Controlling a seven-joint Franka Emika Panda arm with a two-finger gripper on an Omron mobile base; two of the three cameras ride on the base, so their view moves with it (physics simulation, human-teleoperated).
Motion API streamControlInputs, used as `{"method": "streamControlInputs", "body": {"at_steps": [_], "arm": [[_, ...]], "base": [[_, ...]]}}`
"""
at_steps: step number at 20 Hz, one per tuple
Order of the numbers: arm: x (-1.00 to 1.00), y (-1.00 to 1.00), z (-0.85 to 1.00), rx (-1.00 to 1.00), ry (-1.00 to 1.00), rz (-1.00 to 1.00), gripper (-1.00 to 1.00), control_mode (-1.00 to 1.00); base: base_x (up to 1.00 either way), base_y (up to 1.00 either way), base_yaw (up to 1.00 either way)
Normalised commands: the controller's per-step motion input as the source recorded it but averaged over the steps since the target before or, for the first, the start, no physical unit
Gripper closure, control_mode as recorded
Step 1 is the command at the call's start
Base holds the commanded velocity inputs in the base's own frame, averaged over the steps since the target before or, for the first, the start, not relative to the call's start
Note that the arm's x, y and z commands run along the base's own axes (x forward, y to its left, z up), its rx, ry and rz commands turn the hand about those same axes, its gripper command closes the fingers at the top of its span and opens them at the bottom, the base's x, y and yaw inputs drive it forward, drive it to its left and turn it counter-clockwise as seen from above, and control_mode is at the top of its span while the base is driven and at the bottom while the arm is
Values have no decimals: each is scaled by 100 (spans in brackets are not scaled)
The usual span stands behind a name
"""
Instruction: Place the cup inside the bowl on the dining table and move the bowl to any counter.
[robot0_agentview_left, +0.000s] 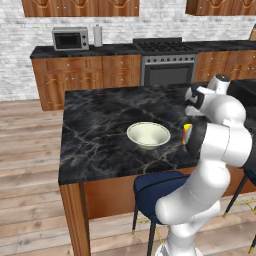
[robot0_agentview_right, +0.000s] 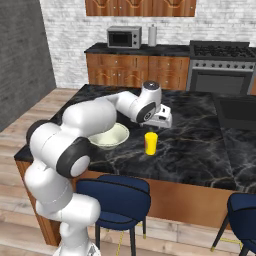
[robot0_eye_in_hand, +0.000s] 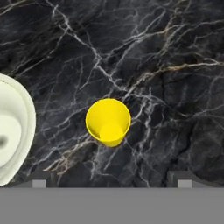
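The yellow cup stands upright on the black marble dining table, seen from straight above with its mouth open. The cream-white bowl sits just to its left, apart from it. In the right base view the cup stands to the right of the bowl, with my gripper hovering a little above and behind it. In the left base view my arm partly covers the cup beside the bowl. My gripper is open and holds nothing; its fingertips stand wide apart.
A blue stool stands at the table's near edge below the bowl. The counter runs along the back wall with a microwave and a stove. A dark inset lies at the table's right end.
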Motion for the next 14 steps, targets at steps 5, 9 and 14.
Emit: {"method": "streamControlInputs", "body": {"at_steps": [5,9,14], "arm": [[18,0,-21,0,0,0,-100,-100],[30,-2,-21,0,0,0,-100,-100],[11,-5,-14,0,0,0,-100,-100]], "base": [[0,0,0],[0,0,0],[0,0,0]]}}
